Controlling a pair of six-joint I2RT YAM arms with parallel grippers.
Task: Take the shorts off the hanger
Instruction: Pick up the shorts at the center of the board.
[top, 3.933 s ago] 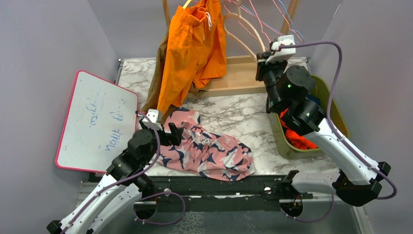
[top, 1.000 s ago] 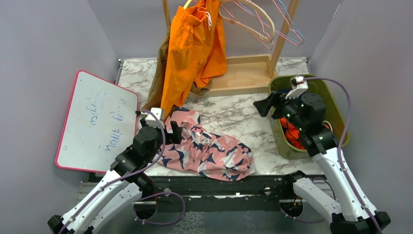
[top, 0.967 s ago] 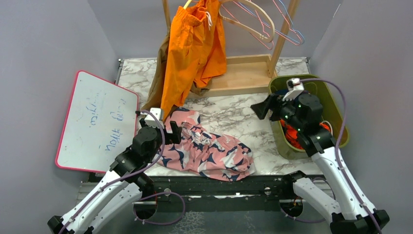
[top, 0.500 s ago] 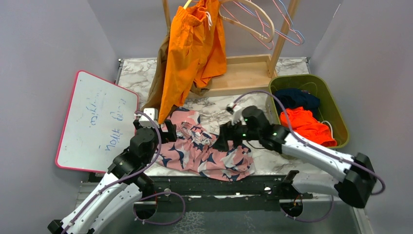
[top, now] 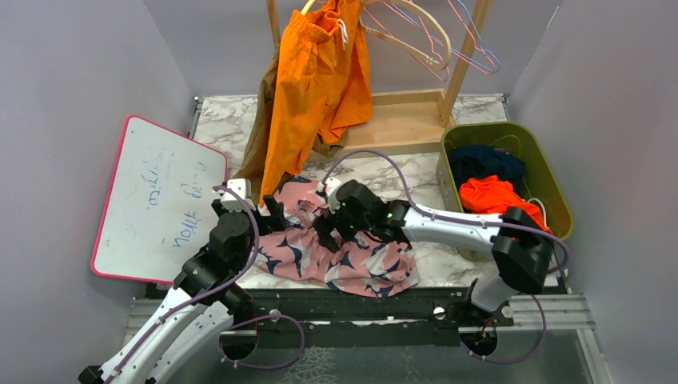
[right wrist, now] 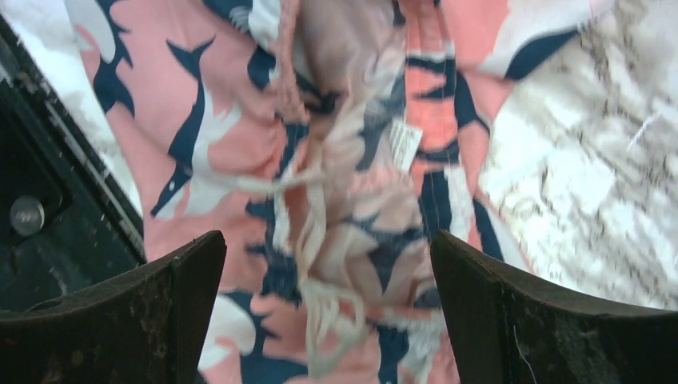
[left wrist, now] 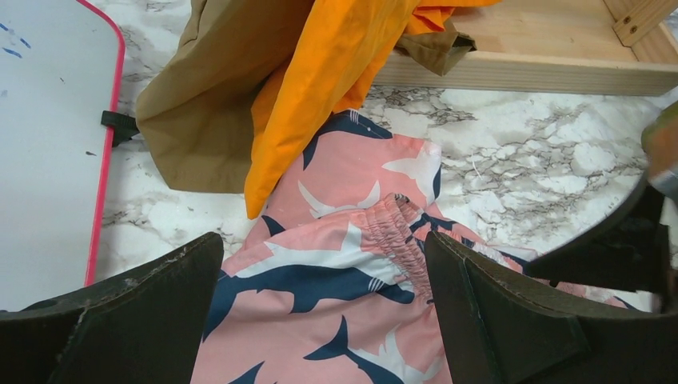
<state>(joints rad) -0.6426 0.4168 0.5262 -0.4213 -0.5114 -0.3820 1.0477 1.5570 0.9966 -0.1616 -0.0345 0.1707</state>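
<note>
On the white marble tabletop (top: 376, 180), crumpled pink navy-shark-print fabric shorts (top: 356, 258) lie under the wide-open left gripper (left wrist: 324, 288) and right gripper (right wrist: 328, 296), only the right likely poised for a pickup.

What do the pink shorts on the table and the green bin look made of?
Pink shorts: thin, matte woven cloth, probably; it wrinkles softly and gathers at the waist. Green bin: likely moulded plastic, smooth with a slight sheen and a rounded rim.
</note>
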